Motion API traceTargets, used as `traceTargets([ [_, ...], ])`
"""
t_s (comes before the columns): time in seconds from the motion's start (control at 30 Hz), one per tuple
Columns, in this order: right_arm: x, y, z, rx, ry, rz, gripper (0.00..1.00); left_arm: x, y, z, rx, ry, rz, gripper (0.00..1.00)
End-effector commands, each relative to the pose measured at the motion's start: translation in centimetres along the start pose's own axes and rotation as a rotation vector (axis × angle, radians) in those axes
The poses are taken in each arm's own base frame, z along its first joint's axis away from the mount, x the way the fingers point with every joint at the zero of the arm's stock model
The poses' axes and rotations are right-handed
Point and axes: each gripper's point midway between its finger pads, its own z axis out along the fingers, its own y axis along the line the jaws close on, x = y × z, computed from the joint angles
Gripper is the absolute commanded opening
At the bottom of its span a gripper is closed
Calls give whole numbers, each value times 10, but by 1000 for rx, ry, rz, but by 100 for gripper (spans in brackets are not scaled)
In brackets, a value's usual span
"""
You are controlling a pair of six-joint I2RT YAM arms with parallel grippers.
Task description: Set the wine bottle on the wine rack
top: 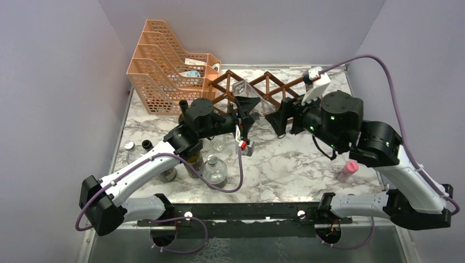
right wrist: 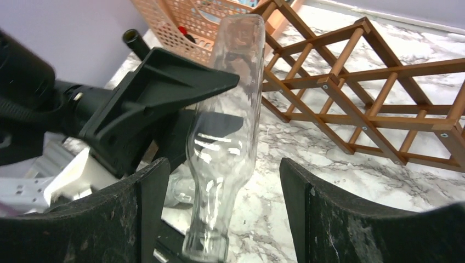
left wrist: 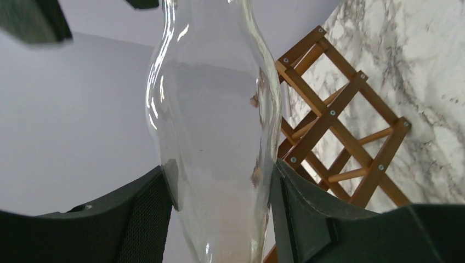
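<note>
Left wrist: wine bottle (left wrist: 214, 137) between left hand (left wrist: 222, 182) fingers, near wine rack (left wrist: 329, 118).

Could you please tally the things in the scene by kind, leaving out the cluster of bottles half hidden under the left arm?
Wine rack: 1
Orange file tray: 1
Clear wine bottle, clamped in the left gripper: 1
Small pink item: 1
Total: 4
</note>
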Motion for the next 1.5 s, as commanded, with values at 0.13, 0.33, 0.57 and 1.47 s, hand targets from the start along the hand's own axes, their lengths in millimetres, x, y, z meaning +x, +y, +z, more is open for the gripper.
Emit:
traceTargets([
  [0.13, 5, 0, 34, 97, 34, -23, 76, -12, 42, -10, -61, 20, 293, 0],
  [0.33, 30, 9, 49, 70, 92, -5, 73, -14, 41, -10, -52, 12, 311, 0],
  [0.57, 47, 5, 61, 103, 109, 7, 72, -16, 36, -10, -36, 1, 311, 0],
  [1.47, 45, -24, 64, 195, -37, 53, 1, -10, 29, -24, -60, 51, 152, 98],
])
